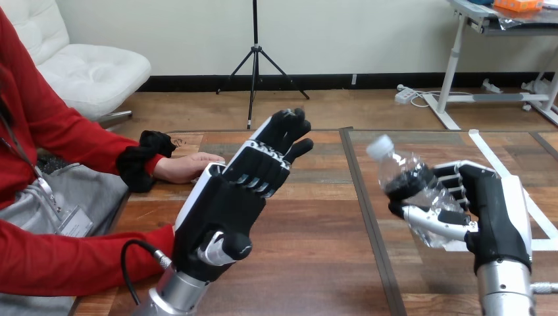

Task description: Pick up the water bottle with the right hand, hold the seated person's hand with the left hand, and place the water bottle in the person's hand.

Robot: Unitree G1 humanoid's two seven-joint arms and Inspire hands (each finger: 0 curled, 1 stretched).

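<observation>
A clear plastic water bottle (408,184) with a white cap is tilted to the upper left, lifted off the table, and my right hand (490,210) is shut on it at the right of the view. My left hand (247,181) is raised at centre-left with straight fingers pointing up and away, holding nothing. The person's hand (187,166) lies flat on the table just left of and behind my left hand; I cannot tell whether the two touch. The person's other arm, in a red sleeve, rests along the table's near left edge.
The wooden table (316,250) has a dark seam running down its middle and white tape lines (490,155) on its right part. The person sits at the left side.
</observation>
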